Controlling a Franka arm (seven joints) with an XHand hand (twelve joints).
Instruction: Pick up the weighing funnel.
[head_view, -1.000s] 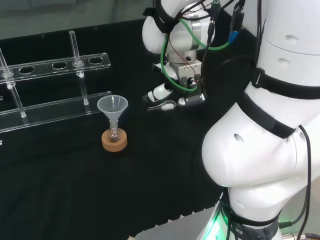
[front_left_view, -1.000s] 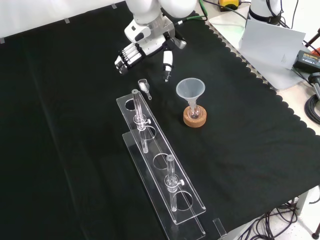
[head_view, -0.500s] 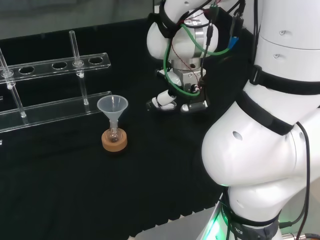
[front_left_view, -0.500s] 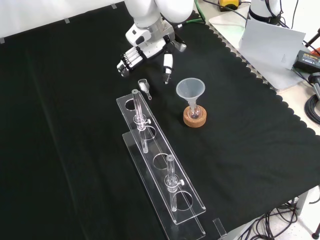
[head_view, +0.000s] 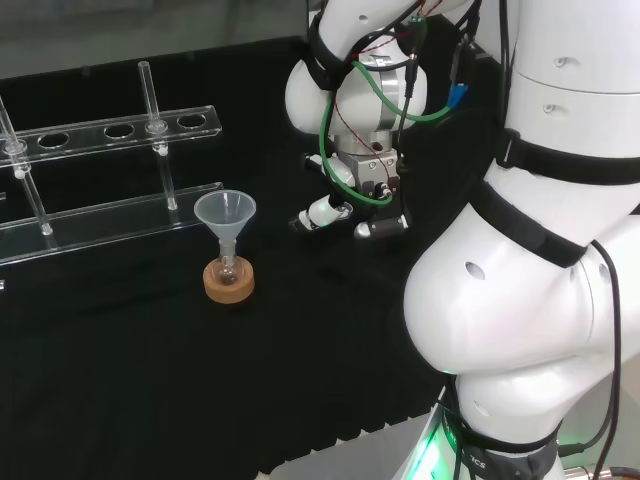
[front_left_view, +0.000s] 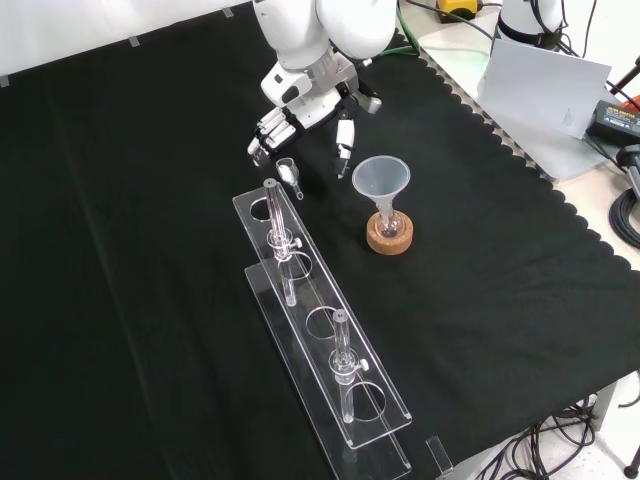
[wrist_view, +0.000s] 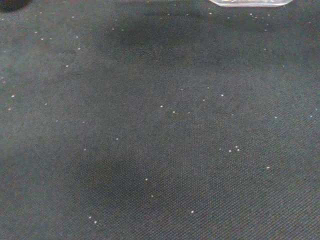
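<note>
The weighing funnel (front_left_view: 290, 176), a small clear scoop with a short stem, lies on the black cloth by the far end of the tube rack in the front view. The hand (front_left_view: 303, 112) hovers just beyond it, low over the cloth. Its fingers (front_left_view: 266, 134) are held straight to the left of the piece and its thumb (front_left_view: 345, 157) points down to the right, with the piece between and slightly in front of them. Nothing is held. In the head view the hand (head_view: 338, 205) hangs low to the right of the big funnel.
The big funnel (front_left_view: 380, 178) stands in a small flask on a cork ring (front_left_view: 389, 237), close to the right of the thumb. A clear tube rack (front_left_view: 322, 345) with upright tubes runs toward the front. A clear edge (wrist_view: 245, 2) shows over bare cloth in the wrist view.
The hand has come down and moved toward the weighing funnel and rack, its fingers and thumb now flanking the piece. The weighing funnel, big funnel and rack have not moved.
</note>
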